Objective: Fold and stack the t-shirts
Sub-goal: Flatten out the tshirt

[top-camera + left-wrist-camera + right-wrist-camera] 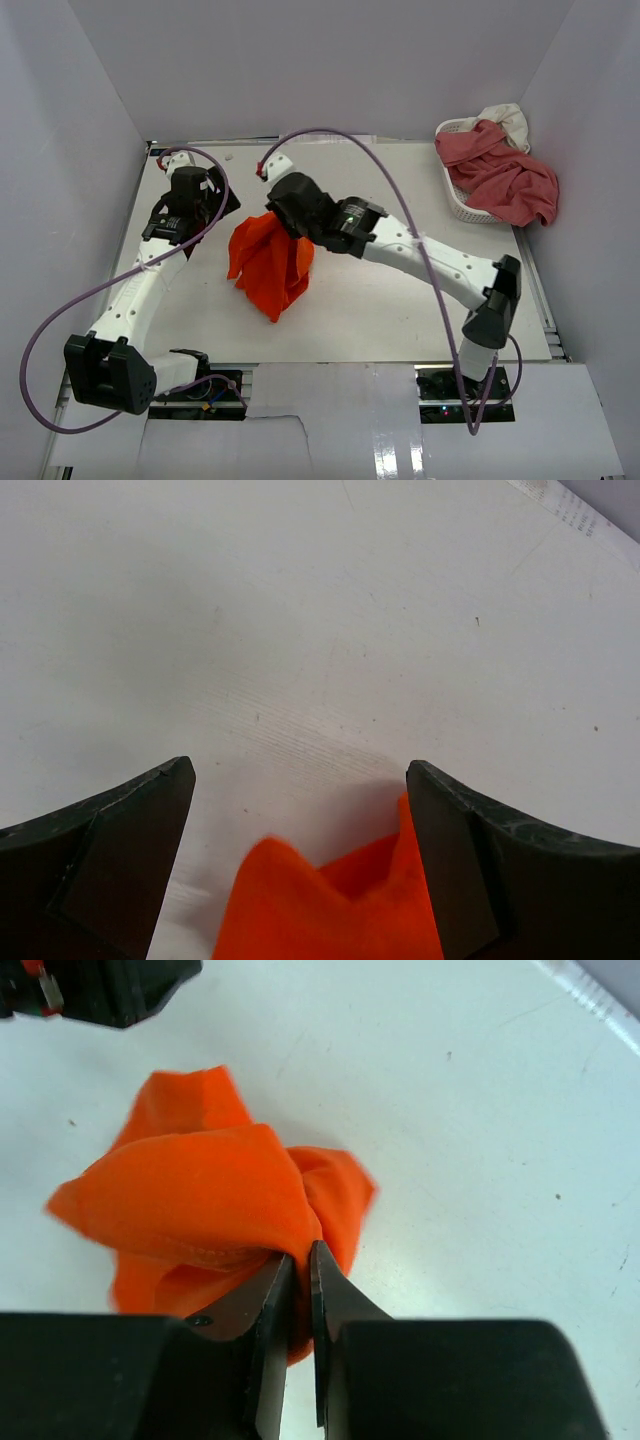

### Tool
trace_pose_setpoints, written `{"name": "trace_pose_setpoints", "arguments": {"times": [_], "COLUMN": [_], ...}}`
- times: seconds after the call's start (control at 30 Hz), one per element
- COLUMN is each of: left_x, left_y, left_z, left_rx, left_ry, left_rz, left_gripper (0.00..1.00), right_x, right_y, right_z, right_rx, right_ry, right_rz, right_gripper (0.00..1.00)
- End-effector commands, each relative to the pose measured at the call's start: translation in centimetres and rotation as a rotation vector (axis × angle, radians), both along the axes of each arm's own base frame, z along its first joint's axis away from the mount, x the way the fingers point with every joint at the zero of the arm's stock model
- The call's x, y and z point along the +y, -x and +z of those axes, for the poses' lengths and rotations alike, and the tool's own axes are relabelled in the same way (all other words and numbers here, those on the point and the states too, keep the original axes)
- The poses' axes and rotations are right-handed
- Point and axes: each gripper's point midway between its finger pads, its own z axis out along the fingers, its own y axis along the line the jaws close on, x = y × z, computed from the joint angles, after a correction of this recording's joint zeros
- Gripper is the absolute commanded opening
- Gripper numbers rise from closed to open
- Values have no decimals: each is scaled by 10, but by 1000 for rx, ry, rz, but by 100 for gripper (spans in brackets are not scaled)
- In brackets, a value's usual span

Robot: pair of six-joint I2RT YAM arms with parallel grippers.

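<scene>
The orange-red t-shirt [270,262] hangs bunched in the middle of the table, lifted at its top by my right gripper [288,222]. In the right wrist view the right gripper [300,1252] is shut on a fold of the orange-red shirt [200,1190]. My left gripper [212,205] is open just left of the shirt; in the left wrist view the left gripper [300,780] has its jaws wide apart with an orange corner [330,900] lying between them, not pinched. A rose-pink t-shirt [500,175] and a cream-white one [508,118] lie in the basket.
A white perforated basket [462,202] stands at the table's back right corner, with the pink shirt draped over its rim. White walls enclose the table on the left, back and right. Purple cables loop above both arms.
</scene>
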Motion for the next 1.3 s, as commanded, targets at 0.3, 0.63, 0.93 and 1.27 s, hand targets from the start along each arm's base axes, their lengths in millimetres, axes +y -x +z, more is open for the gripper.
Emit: {"name": "trace_pose_setpoints", "arguments": {"times": [0.3, 0.63, 0.93, 1.27], "left_x": [4, 4, 4, 8], "left_y": [6, 3, 2, 1], "left_z": [14, 15, 6, 1], "left_rx": [-49, -49, -27, -16], "left_ry": [1, -7, 42, 49], "left_rz": [7, 0, -3, 5], "left_gripper": [98, 98, 98, 98], "right_x": [-136, -128, -81, -51], "right_y": [-74, -47, 31, 48], "right_z": [-50, -78, -139, -191], "right_rx": [177, 144, 233, 303], "right_ry": [-61, 57, 161, 186], "right_rz": [-345, -296, -130, -130], "right_gripper": [21, 86, 72, 60]}}
